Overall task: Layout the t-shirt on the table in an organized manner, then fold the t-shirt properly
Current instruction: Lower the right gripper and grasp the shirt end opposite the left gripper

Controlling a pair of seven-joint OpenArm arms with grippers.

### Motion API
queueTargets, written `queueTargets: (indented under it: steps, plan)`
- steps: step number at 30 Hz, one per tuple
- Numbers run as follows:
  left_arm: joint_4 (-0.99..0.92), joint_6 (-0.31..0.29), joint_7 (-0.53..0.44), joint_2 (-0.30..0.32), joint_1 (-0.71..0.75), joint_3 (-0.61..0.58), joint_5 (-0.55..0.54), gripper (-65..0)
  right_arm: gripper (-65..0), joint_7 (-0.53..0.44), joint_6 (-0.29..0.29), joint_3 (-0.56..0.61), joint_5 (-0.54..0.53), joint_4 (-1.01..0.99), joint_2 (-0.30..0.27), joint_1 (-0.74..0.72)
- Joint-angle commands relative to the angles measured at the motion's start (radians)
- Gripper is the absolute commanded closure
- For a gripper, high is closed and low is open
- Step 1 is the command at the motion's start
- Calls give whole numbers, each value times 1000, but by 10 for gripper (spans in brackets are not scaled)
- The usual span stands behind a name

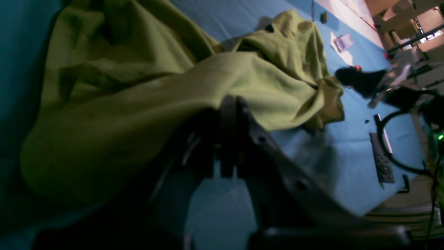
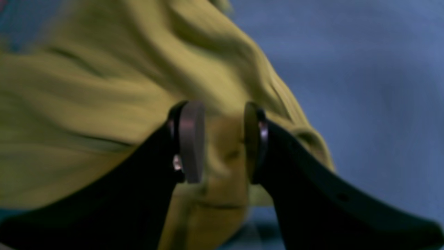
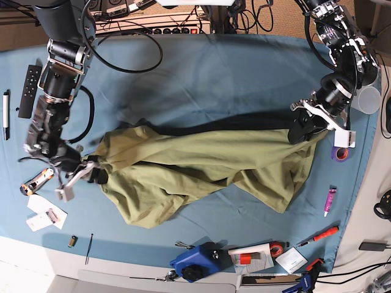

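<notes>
In the base view, the right arm descends along the left edge of the table (image 3: pixel 201 61), its links bending downward to the right gripper (image 3: pixel 91 171), which sits at the left end of the t-shirt (image 3: pixel 201 165). The right wrist view shows what the overhead view cannot: the fingers (image 2: pixel 190 142) stand apart with a bunched fold of olive fabric lying between them, and a clear gap shows beside the fold, so whether the pads press the cloth cannot be determined. The t-shirt lies stretched across the middle of the table between the two grippers, raised only at the right end and sagging in loose folds toward the near edge. To the left of the right arm, a black remote control (image 3: pixel 29 90) and a pen (image 3: pixel 6 115) rest on the blue cloth, well apart from the garment. Along the near edge lie a blue tool (image 3: pixel 195 261) and a red-handled screwdriver (image 3: pixel 319 235). On the right side of the base view, the left arm reaches down from the top corner, elbow bent, to the left gripper (image 3: pixel 303 125) at the right end of the shirt. The left wrist view, tilted and dim, shows the left gripper's fingers (image 1: pixel 227 139) pressed together with olive fabric draped over their tips; the cloth is pinched there. Just right of this gripper, a purple tape roll (image 3: pixel 341 153) lies on the table.
</notes>
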State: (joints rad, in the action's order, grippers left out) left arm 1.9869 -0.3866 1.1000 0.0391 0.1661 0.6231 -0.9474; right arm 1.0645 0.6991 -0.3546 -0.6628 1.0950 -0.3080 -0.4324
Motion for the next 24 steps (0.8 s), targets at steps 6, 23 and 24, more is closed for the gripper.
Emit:
queueTargets:
  steps: [6, 23, 24]
  plan:
    - [19, -7, -23, 8, -12, 1, -26, 0, -198, 255, -1, -238, -277, 161, -20, -10]
    - [19, -7, -23, 8, -17, 1, -26, 0, -256, 242, -1, -275, -314, 162, -22, 271]
    - [19, -7, -23, 8, -17, 1, -26, 0, -262, 241, -1, -258, -319, 162, -22, 271]
